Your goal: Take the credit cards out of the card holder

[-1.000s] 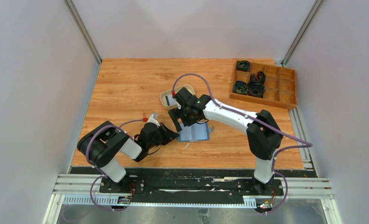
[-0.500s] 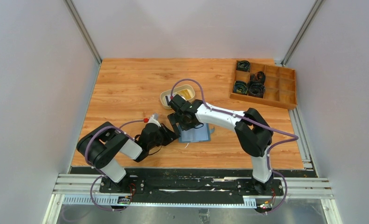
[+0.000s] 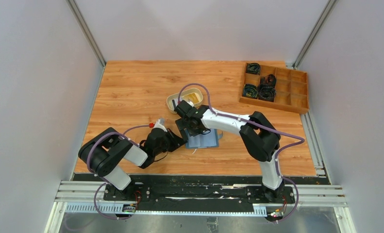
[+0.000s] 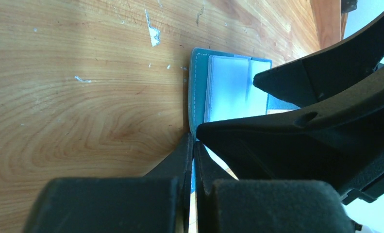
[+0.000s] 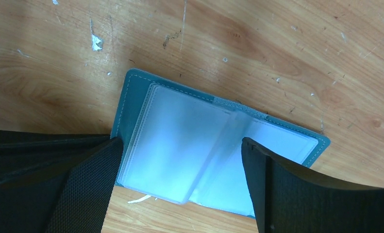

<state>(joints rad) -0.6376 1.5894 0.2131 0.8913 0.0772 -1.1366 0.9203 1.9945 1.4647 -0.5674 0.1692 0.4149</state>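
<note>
Card holder (image 3: 204, 141) near oval tray (image 3: 170, 100)

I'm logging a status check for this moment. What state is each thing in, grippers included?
card holder, open, lying flat on the table, inside facing up.
left gripper, shut, tips at the card holder's edge.
right gripper, open, above the card holder.
cream tray, holding a yellow card.
wooden box, dark coils in some compartments, others empty.

The left claw (image 4: 193, 145) is pinched together, reaching low and forward, while the right claw (image 5: 180, 160) points down, spread wide.
</note>
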